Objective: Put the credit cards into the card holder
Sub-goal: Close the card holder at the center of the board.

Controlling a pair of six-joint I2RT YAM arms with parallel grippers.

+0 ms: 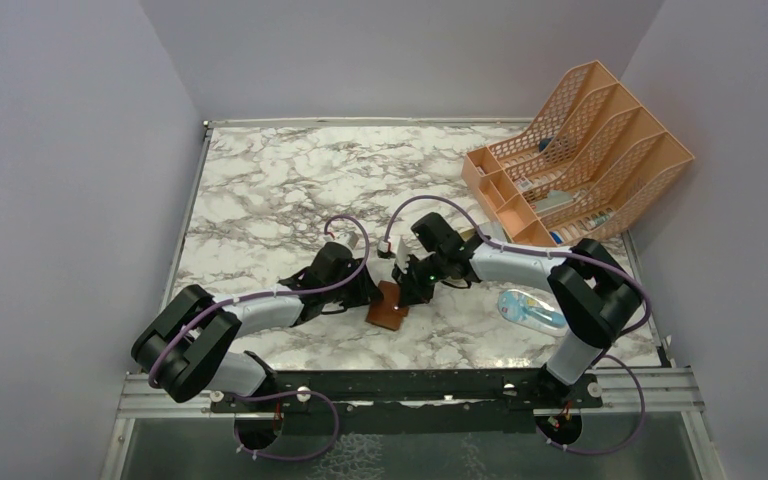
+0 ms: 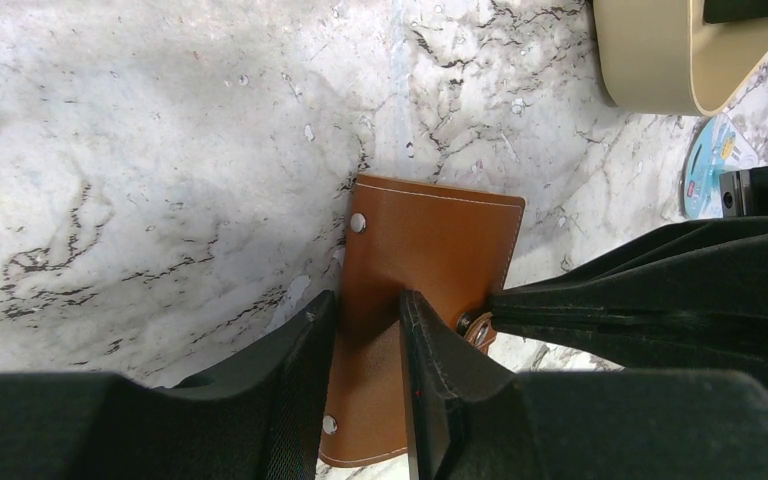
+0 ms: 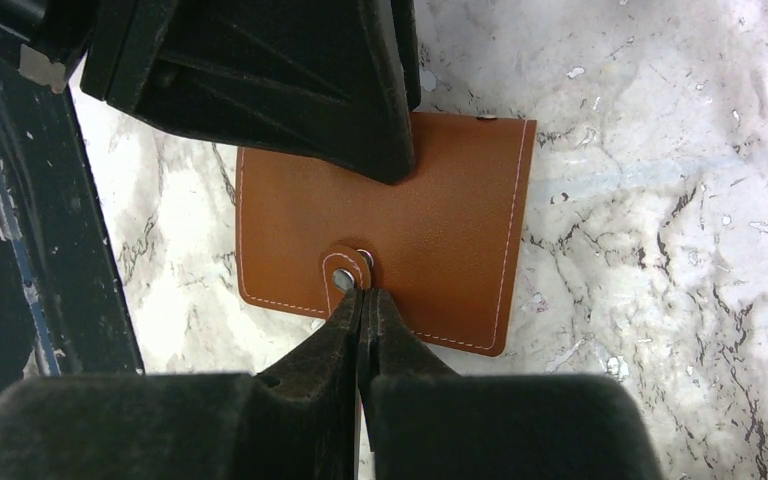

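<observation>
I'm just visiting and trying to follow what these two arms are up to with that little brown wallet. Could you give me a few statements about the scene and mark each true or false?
1. The card holder lies closed on the marble table. True.
2. The right gripper has its fingers wide open. False: they are pressed together at the snap tab.
3. The left gripper straddles one edge of the card holder. True.
4. A credit card sticks out of the card holder. False: no card shows there.
5. The orange file rack stands at the table's far right. True.

Two arms [image 1: 260, 310] – silver-grey links, black joints, purple cables looping, black wedge-shaped pincer fingers [image 3: 340, 330]
</observation>
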